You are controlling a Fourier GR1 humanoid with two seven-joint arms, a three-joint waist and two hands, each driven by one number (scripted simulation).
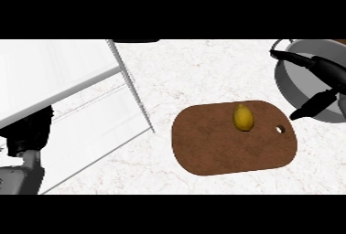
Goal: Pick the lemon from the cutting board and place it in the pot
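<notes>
One lemon on one cutting board, one pot beside, left hand low.

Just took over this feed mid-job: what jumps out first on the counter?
The yellow lemon lies on the brown cutting board at centre-right. The grey pot, with a thin loop handle, sits at the upper right edge. The left hand shows at the lower left, away from both.

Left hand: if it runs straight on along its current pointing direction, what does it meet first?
Likely the white ledge crossing diagonally just above the left hand, which points up and slightly right. The cutting board and lemon lie off to its right. Height is unclear, so it might pass over.
</notes>
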